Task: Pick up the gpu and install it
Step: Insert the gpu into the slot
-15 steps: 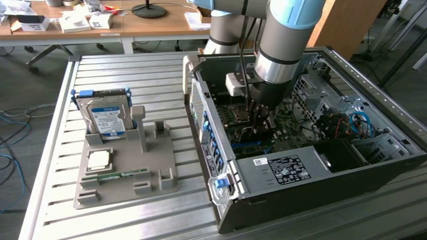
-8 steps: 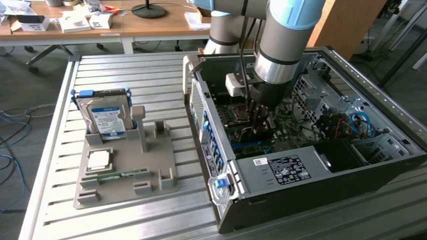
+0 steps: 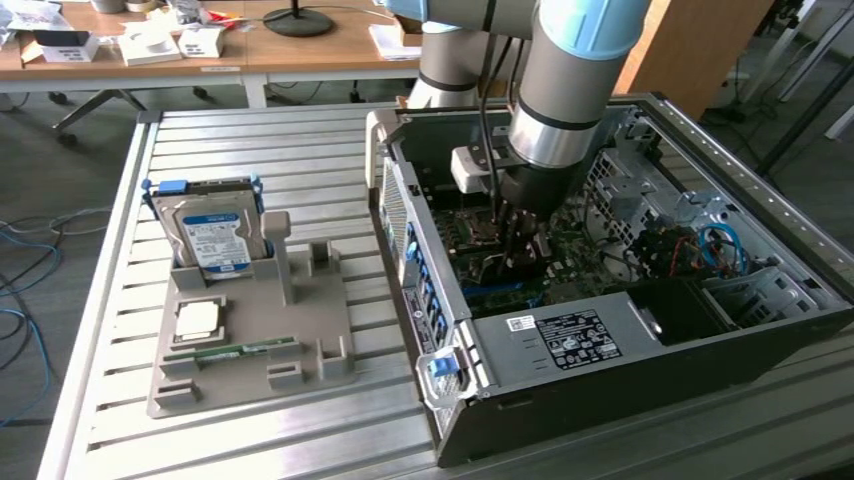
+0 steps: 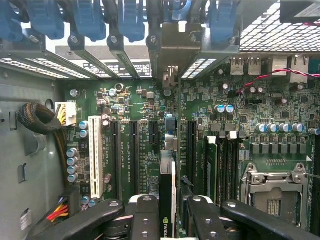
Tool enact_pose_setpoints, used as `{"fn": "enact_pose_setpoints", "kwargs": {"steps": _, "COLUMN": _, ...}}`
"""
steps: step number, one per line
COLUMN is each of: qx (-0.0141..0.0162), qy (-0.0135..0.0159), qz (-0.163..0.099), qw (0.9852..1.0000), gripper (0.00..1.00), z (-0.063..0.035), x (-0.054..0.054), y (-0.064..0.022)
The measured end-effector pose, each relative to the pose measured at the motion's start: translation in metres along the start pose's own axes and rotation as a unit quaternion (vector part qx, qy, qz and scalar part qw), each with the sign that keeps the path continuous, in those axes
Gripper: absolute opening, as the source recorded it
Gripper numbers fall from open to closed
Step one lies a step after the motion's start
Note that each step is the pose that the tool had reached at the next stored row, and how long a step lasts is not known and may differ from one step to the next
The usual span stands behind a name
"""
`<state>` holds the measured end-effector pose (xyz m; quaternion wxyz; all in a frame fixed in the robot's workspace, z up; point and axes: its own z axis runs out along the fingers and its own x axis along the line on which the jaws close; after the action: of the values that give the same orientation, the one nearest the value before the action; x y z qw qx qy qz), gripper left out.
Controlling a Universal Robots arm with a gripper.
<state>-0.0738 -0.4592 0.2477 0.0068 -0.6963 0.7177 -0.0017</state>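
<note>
The gpu (image 4: 167,190) is a thin dark card seen edge-on between my fingers, and its silver end bracket (image 4: 174,47) reaches the case's rear slot openings. My gripper (image 4: 170,217) is shut on it, one black finger (image 4: 144,215) on each side. The card hangs in line with the long expansion slots (image 4: 135,150) of the green motherboard (image 4: 260,105). I cannot tell whether its edge sits in a slot. In the exterior view the gripper (image 3: 518,250) is down inside the open computer case (image 3: 574,330), over the motherboard.
A grey holder (image 3: 247,340) on the slatted table carries a silver hard drive with a blue label (image 3: 214,235), a square chip (image 3: 198,320) and a green memory stick (image 3: 240,350). Blue slot clips (image 4: 120,20) line the case's rear. Cables (image 4: 37,117) and a CPU socket (image 4: 272,192) flank the slots.
</note>
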Motion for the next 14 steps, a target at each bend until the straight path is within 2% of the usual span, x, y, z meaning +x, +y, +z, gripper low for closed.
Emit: {"fn": "enact_pose_setpoints", "kwargs": {"steps": 14, "qx": 0.0001, "qy": -0.0002, "qz": 0.0, "qw": 1.0, "gripper": 0.26, "z": -0.0009, "x": 0.0004, "y": -0.0012}}
